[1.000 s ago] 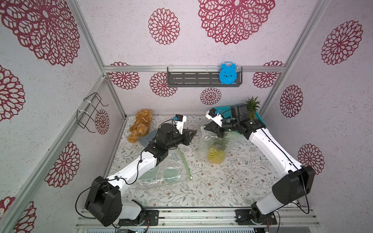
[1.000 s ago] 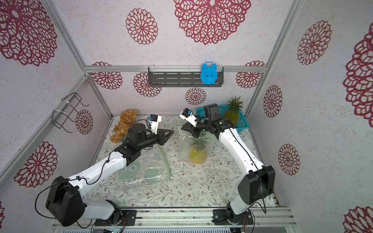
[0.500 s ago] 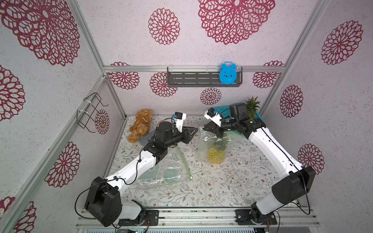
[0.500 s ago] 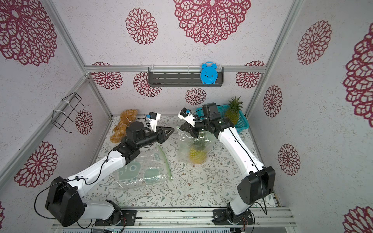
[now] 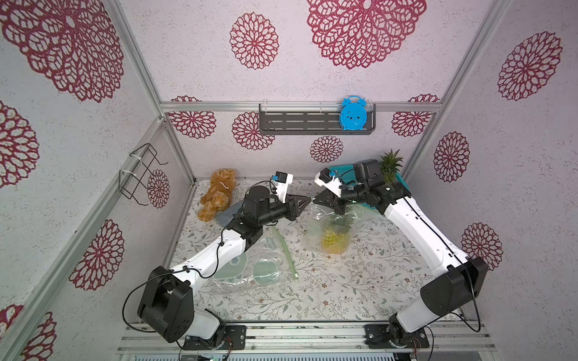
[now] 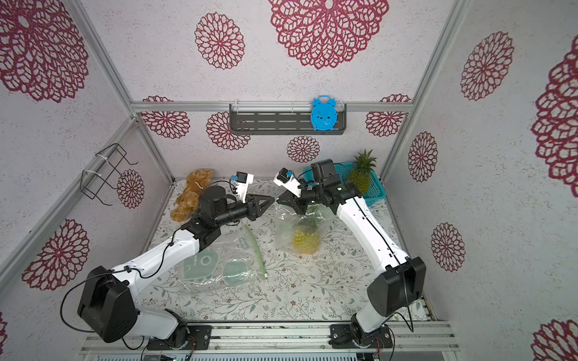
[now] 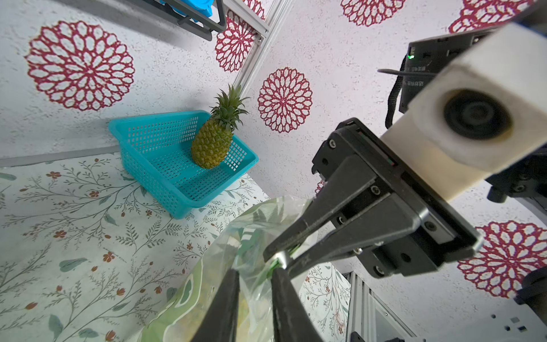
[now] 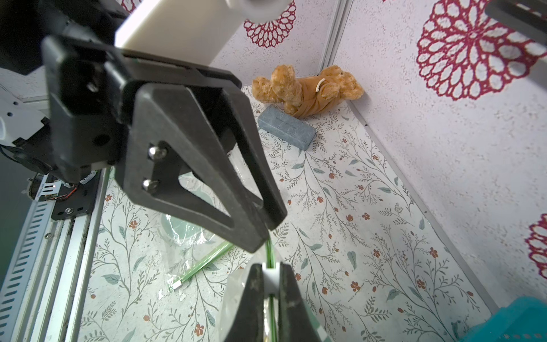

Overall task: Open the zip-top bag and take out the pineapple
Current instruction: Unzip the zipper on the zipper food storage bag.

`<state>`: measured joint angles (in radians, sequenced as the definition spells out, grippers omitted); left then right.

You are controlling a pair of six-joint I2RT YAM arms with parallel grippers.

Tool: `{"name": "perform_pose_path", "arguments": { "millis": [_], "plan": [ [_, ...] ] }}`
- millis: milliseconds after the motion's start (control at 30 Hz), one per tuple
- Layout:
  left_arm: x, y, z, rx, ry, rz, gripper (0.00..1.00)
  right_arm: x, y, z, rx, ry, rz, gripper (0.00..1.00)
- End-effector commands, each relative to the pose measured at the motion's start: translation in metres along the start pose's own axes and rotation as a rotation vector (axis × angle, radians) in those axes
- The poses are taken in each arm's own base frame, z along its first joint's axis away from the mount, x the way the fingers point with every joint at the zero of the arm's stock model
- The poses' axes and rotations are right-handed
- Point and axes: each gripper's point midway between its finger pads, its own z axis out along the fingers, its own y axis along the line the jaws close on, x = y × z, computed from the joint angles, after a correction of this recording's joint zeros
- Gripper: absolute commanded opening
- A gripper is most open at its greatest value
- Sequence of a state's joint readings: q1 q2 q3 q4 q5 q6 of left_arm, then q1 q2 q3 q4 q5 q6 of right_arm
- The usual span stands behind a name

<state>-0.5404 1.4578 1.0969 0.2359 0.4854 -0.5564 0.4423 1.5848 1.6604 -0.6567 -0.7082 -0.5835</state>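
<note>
The right gripper (image 8: 270, 285) is pinching tight on the white slider (image 8: 270, 274) of the zip-top bag (image 5: 331, 233); the left gripper (image 7: 255, 277) is standing slightly parted around the bag's top edge, and whether it is gripping I cannot tell; the pineapple (image 5: 334, 241) is sitting inside the bag, on the table (image 5: 359, 281) between the two arms.
</note>
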Motion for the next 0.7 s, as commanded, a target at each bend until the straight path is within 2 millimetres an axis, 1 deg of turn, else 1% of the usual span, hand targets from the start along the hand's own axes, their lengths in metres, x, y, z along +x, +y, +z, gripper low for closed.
{"name": "perform_pose_path", "arguments": {
  "millis": [0,100,200,333,467,500,567,667],
  "plan": [
    [-0.0149,-0.0087,0.0012,0.042,-0.036,0.017,0.23,-0.0153,0.0060,-0.0056,-0.018,-0.031,-0.032,0.00],
    [-0.0140,-0.0092,0.0030,0.051,-0.032,0.011,0.20,-0.0162,0.0067,-0.0057,-0.020,-0.032,-0.034,0.00],
    [-0.0136,-0.0100,0.0044,0.061,-0.028,0.007,0.15,-0.0163,0.0078,-0.0050,-0.023,-0.032,-0.035,0.00],
    [-0.0128,-0.0108,0.0055,0.069,-0.024,0.003,0.14,-0.0167,0.0077,-0.0050,-0.022,-0.031,-0.036,0.00],
    [-0.0117,-0.0112,0.0063,0.076,-0.020,-0.002,0.11,-0.0183,0.0083,-0.0057,-0.023,-0.035,-0.038,0.00],
    [-0.0115,-0.0111,0.0068,0.077,-0.019,-0.003,0.09,-0.0180,0.0085,-0.0054,-0.024,-0.034,-0.038,0.00],
    [-0.0103,-0.0107,0.0079,0.080,-0.014,-0.007,0.00,-0.0184,0.0083,-0.0055,-0.023,-0.035,-0.036,0.00],
    [-0.0095,-0.0071,0.0065,0.054,-0.012,-0.009,0.00,-0.0167,0.0063,-0.0061,-0.009,-0.026,-0.033,0.00]
  ]
}}
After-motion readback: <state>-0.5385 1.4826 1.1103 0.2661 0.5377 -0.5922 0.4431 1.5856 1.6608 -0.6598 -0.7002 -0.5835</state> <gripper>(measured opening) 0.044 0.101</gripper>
